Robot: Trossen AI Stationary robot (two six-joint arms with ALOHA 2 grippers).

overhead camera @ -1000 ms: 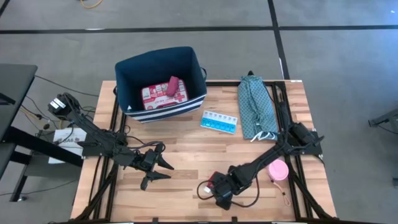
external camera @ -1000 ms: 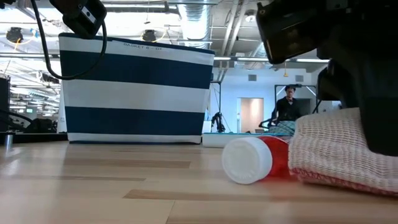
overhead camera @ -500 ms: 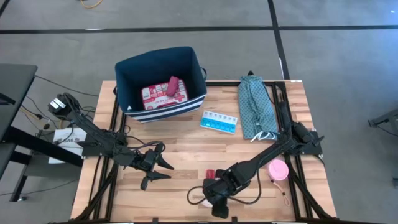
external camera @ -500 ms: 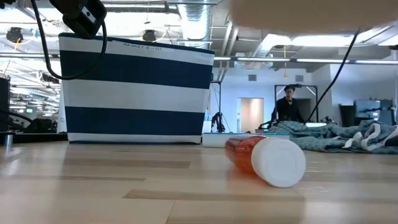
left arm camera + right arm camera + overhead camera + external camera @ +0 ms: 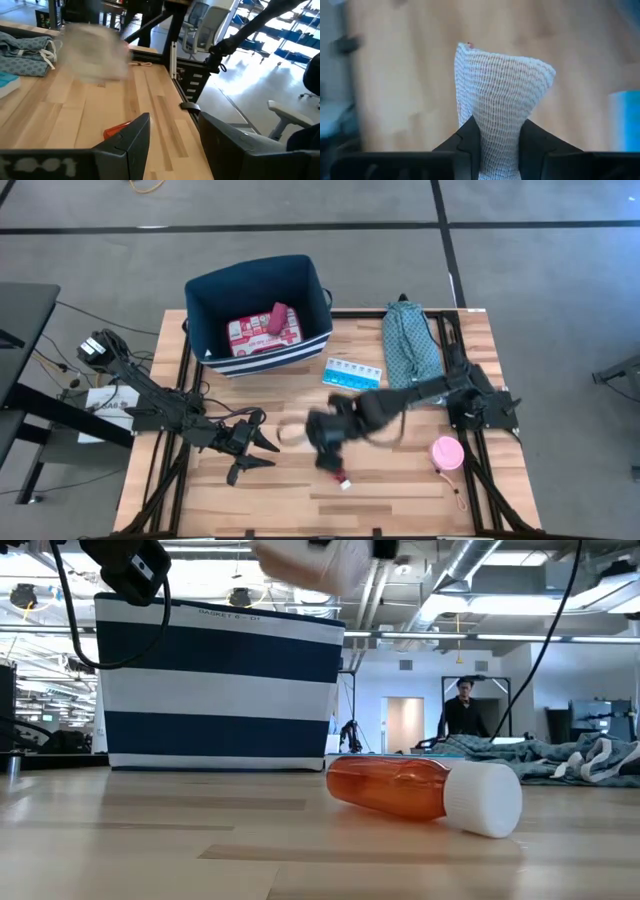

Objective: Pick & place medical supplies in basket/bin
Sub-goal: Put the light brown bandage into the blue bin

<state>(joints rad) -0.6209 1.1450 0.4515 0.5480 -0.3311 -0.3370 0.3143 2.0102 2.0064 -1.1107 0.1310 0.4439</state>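
Note:
My right gripper (image 5: pixel 498 134) is shut on a white woven gauze piece (image 5: pixel 502 87) and hovers over the table's middle (image 5: pixel 322 432), between the pill organizer and my left gripper. The piece shows blurred high in the low view (image 5: pixel 320 560). The clear orange bottle (image 5: pixel 400 788) has a white cap (image 5: pixel 487 802) and lies on its side (image 5: pixel 340 477) near the front edge. The navy striped bin (image 5: pixel 200 292) holds the red-and-white case (image 5: pixel 262 334) and the magenta block (image 5: pixel 277 316). My left gripper (image 5: pixel 256 446) waits open at the left. My right gripper pinches the white gauze piece at its near end (image 5: pixel 497 127) between the two fingers (image 5: pixel 470 137). The rest of the piece sticks out past the fingertips. It is lifted clear of the table.
The light-blue pill organizer (image 5: pixel 352 375) lies right of the bin. The teal cloth bundle (image 5: pixel 412 352) lies along the far right side, and the pink disc (image 5: pixel 446 452) sits near the right edge. A person stands in the room behind (image 5: pixel 462 710).
My right gripper has risen from the near edge with the white piece and swung toward the table's middle and the bin. The bottle, left on the table, has rolled and turned about; its cap now points to the right in the low view.

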